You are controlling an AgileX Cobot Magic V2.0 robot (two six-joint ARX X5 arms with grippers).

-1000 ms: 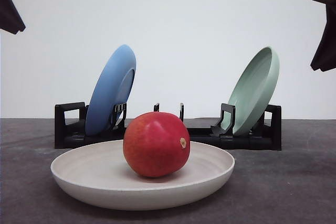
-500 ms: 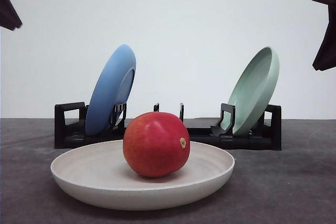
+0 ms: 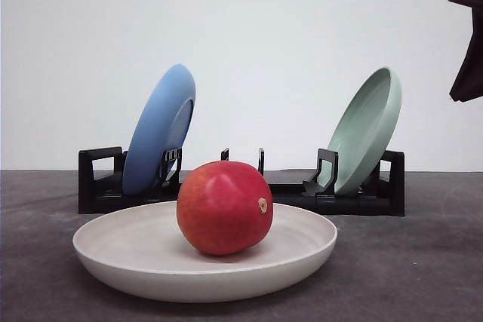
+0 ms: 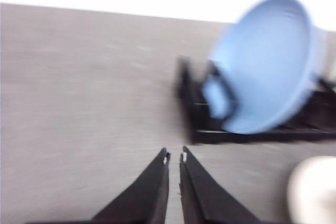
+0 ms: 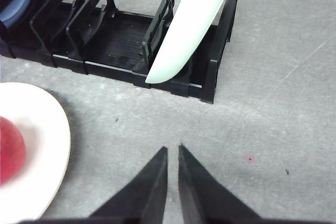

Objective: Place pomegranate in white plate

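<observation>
The red pomegranate [image 3: 225,207] lies in the middle of the white plate [image 3: 113,250] at the front of the table, its tan scar facing right. Nothing touches it. My left gripper [image 4: 175,156] is shut on nothing above bare table to the left of the rack, and an edge of the white plate [image 4: 315,192] shows near it. My right gripper [image 5: 172,150] is shut and empty too, hanging over the table right of the white plate [image 5: 47,129] and the pomegranate [image 5: 9,149]. The right arm [image 3: 469,43] is high at the right edge of the front view.
A black dish rack [image 3: 241,190] stands behind the white plate. A blue plate [image 3: 160,127] leans in its left end and a pale green plate [image 3: 367,127] in its right end. The rack [image 5: 110,40] and green plate [image 5: 194,19] lie just ahead of my right gripper.
The left arm has moved out of the front view at the upper left corner. The right arm, the pomegranate and the plates stay where they were.
</observation>
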